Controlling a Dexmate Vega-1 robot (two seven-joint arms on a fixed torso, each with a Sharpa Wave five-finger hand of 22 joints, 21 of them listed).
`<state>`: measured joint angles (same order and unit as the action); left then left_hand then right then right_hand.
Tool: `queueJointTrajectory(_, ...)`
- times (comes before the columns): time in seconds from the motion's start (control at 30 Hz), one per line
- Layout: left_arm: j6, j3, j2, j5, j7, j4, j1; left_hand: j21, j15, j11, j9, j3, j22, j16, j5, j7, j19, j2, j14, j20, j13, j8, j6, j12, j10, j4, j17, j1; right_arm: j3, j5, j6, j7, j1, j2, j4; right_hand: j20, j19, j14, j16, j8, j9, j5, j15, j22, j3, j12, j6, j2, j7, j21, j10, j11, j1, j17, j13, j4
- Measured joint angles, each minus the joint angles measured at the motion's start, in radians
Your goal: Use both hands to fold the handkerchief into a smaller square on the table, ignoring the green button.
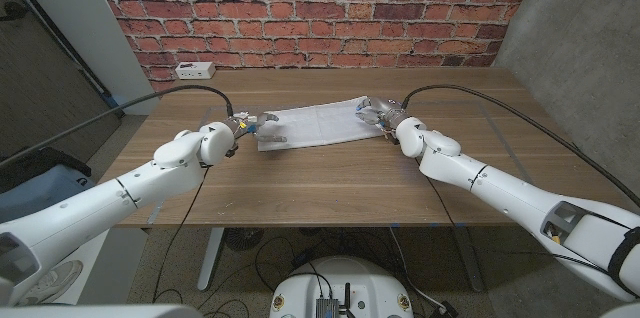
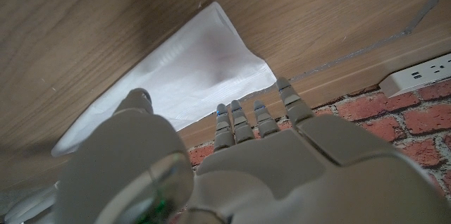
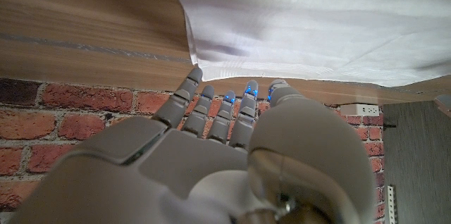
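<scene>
Nearest to us, both arms reach forward over the surface (image 1: pixel 330 183) from the bottom corners. Our left hand (image 1: pixel 243 126) is at one short end of the cloth (image 1: pixel 315 124), our right hand (image 1: pixel 378 115) at the other. On both, the fingers are straight and apart and seem to hold nothing. The cloth lies as a long strip near the far middle, so we judge one fold is done. Folding it into a square remains. Behind stands a brick wall (image 1: pixel 320 8).
</scene>
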<state>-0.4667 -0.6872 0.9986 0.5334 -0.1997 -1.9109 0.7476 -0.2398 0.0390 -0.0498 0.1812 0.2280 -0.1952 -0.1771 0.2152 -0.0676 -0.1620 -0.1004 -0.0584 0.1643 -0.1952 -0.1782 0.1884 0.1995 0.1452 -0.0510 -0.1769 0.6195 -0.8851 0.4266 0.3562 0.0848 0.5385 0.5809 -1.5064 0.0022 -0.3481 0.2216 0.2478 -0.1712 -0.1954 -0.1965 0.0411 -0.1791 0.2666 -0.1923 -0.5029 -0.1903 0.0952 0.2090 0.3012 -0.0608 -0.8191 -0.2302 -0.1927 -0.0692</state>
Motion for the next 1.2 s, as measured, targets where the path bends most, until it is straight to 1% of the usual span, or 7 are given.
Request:
queueJointTrajectory(0.1, -0.001, -0.002, 0.002, 0.016, -0.022, -0.003, 0.000, 0.002, 0.000, 0.000, 0.000, 0.001, 0.000, 0.000, 0.012, 0.000, 0.000, -0.013, 0.000, 0.000, 0.000, -0.006, 0.000, 0.002, 0.000, 0.014, 0.000, 0.015, 0.000, 0.000, 0.002, -0.007, 0.002, -0.002, -0.004, 0.000, 0.000, 0.000, 0.000, 0.002, 0.000, 0.000, 0.000, 0.000, 0.000, 0.000, 0.009, 0.005, 0.001, 0.000, -0.004, -0.004, 0.005, 0.000, 0.000, 0.000)
queueJointTrajectory(0.27, -0.005, -0.005, 0.008, 0.033, -0.050, -0.010, -0.002, 0.007, 0.000, -0.007, 0.000, 0.005, 0.000, 0.000, 0.020, -0.010, 0.000, -0.012, 0.000, 0.000, 0.000, -0.007, 0.002, 0.004, 0.007, 0.038, 0.000, 0.056, 0.000, -0.003, 0.004, -0.012, 0.005, -0.004, -0.008, 0.000, 0.000, 0.000, 0.000, 0.002, 0.000, 0.000, 0.000, 0.000, 0.004, 0.000, 0.016, -0.001, 0.005, 0.000, -0.005, -0.005, 0.011, 0.000, 0.000, -0.004)
queueJointTrajectory(0.5, -0.011, -0.008, 0.010, 0.055, -0.087, -0.016, -0.004, 0.015, 0.007, -0.013, 0.000, 0.035, 0.000, -0.005, 0.035, -0.020, 0.007, 0.023, -0.019, -0.004, 0.000, -0.007, -0.008, 0.008, 0.013, 0.082, 0.005, 0.131, 0.000, -0.007, 0.008, -0.018, 0.010, -0.004, -0.020, 0.000, 0.000, 0.005, 0.000, 0.002, 0.000, 0.000, -0.006, 0.000, 0.004, 0.000, 0.020, 0.003, 0.001, 0.000, -0.005, -0.005, 0.016, 0.000, 0.000, -0.004)
queueJointTrajectory(0.63, -0.012, -0.012, 0.008, 0.069, -0.103, -0.016, -0.005, 0.015, -0.003, -0.023, 0.000, 0.054, 0.004, -0.005, 0.035, -0.029, 0.017, 0.044, -0.030, -0.002, 0.000, -0.007, -0.017, 0.012, 0.024, 0.108, 0.005, 0.177, 0.001, -0.008, 0.010, -0.020, 0.013, -0.002, -0.027, 0.000, 0.000, 0.005, 0.000, 0.002, 0.000, 0.000, -0.005, 0.000, 0.004, 0.000, 0.021, 0.003, 0.000, 0.000, -0.005, -0.005, 0.016, 0.000, 0.000, -0.004)
queueJointTrajectory(0.93, -0.002, -0.034, -0.007, 0.114, -0.133, -0.005, -0.020, 0.023, -0.014, -0.031, 0.000, 0.065, 0.005, -0.005, 0.035, -0.029, 0.024, 0.054, -0.029, 0.003, 0.000, -0.011, -0.017, 0.012, 0.031, 0.128, 0.005, 0.211, 0.008, -0.013, 0.011, -0.021, 0.021, 0.002, -0.034, 0.000, 0.000, 0.005, 0.000, -0.003, 0.000, 0.000, -0.005, 0.000, 0.008, 0.000, 0.021, 0.003, 0.000, 0.000, -0.005, -0.005, 0.016, 0.000, 0.000, 0.000)
queueJointTrajectory(1.07, 0.003, -0.047, -0.017, 0.143, -0.153, 0.001, -0.028, 0.023, -0.019, -0.031, 0.000, 0.097, 0.003, -0.005, 0.030, -0.028, 0.029, 0.111, -0.035, 0.007, 0.000, -0.011, -0.016, 0.012, 0.035, 0.161, 0.005, 0.268, 0.010, -0.015, 0.011, -0.020, 0.023, 0.003, -0.035, 0.000, 0.000, 0.005, 0.000, -0.006, 0.000, 0.000, -0.005, 0.000, 0.008, 0.000, 0.021, 0.003, 0.000, 0.000, -0.005, -0.005, 0.016, 0.000, 0.000, 0.000)
queueJointTrajectory(1.2, 0.011, -0.058, -0.030, 0.168, -0.169, 0.013, -0.037, 0.019, -0.019, -0.031, 0.000, 0.137, 0.002, -0.005, 0.013, -0.025, 0.015, 0.159, -0.035, 0.002, 0.000, -0.011, -0.013, 0.012, 0.035, 0.194, 0.005, 0.337, 0.011, -0.018, 0.008, -0.017, 0.023, 0.003, -0.033, 0.000, 0.000, 0.005, 0.000, -0.007, 0.000, 0.000, -0.005, 0.000, 0.008, 0.000, 0.021, 0.003, 0.000, 0.000, -0.010, 0.000, 0.016, 0.000, 0.000, 0.000)
